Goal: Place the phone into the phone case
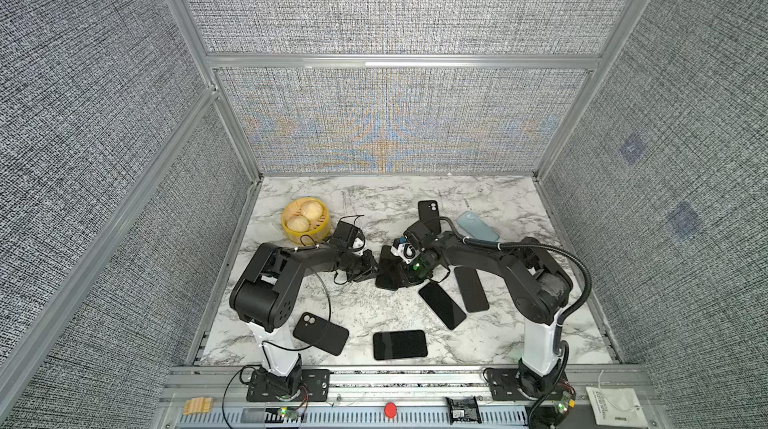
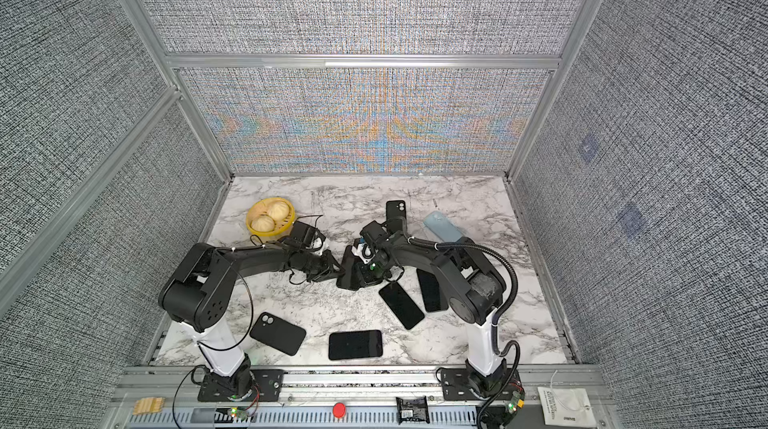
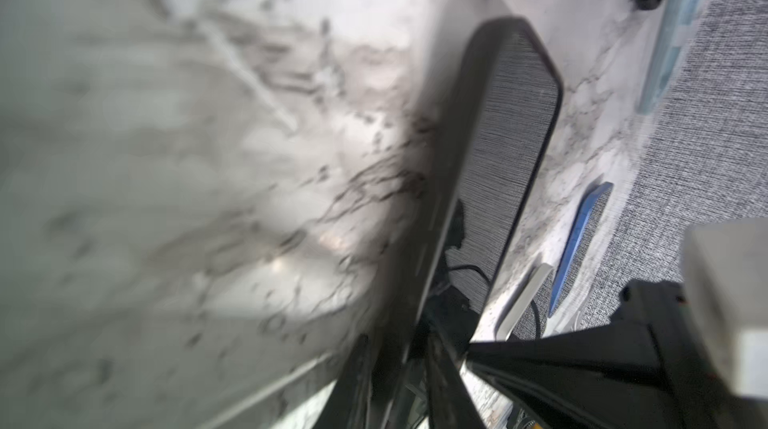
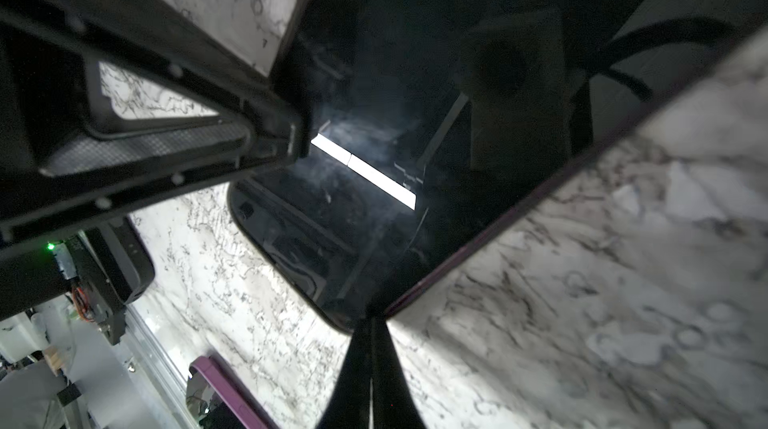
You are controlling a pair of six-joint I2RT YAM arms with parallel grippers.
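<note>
Right wrist view first, my partner says: what have the jaws got?

Me: My right jaws are pressed together on the near edge of the phone [image 4: 353, 240], a thin bite on slick glass. My left jaws straddle its opposite long side. The left wrist view is too blurred to tell whether they bite or merely bracket it.

Partner: Where does the phone sit?

Me: Over the middle of the tabletop [image 1: 365, 314], tilted up between both sets of jaws. I cannot tell whether any part of it rests on the marble.

Partner: What goes wrong from here?

Me: If the left jaws clamp off-line from the right ones, the phone twists and the thin bite slips. If the two sets pull apart, one side pops free. A drop would land it on the tabletop or on the spare phone [image 1: 441, 304] near my right jaws.

Partner: And the case?

Me: The black phone case [image 1: 320, 333] lies well apart, toward the front on my left side. It seems to lie back-up. If so, its opening faces down, and carrying the phone over would not seat it.
</note>
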